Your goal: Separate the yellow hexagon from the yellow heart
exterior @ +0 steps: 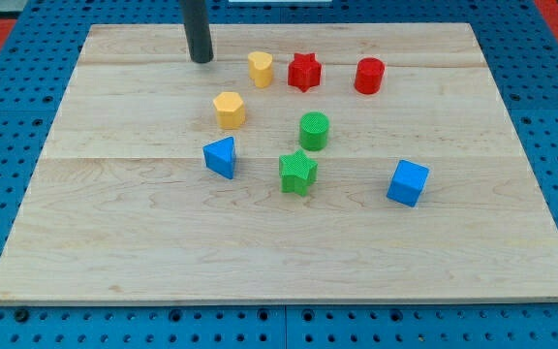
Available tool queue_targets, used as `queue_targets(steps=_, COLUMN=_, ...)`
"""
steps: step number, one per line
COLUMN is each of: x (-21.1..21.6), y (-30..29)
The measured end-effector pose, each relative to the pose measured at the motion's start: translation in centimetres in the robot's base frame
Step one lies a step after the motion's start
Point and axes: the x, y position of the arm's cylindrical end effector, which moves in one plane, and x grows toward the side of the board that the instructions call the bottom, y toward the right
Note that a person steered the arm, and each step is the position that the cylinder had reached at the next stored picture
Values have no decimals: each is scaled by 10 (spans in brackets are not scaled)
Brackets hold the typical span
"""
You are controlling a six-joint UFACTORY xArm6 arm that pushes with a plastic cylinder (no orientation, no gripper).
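Observation:
The yellow hexagon [230, 110] lies on the wooden board, left of centre. The yellow heart [260, 68] lies up and to the right of it, a short gap between them. My tip [201, 60] rests on the board near the view's top, left of the yellow heart and above the yellow hexagon, touching neither.
A red star [304, 72] sits just right of the yellow heart, a red cylinder [369, 75] farther right. A green cylinder [314, 130], green star [297, 172], blue triangle [221, 156] and blue cube [408, 182] lie lower. The board [114, 242] sits on a blue perforated table.

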Motion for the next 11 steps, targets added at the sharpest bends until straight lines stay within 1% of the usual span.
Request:
queue_targets(steps=1, x=-25, y=40)
queue_targets(steps=2, x=-19, y=74)
queue_targets(steps=5, x=18, y=76)
queue_targets(steps=9, x=31, y=74)
queue_targets(steps=11, x=49, y=70)
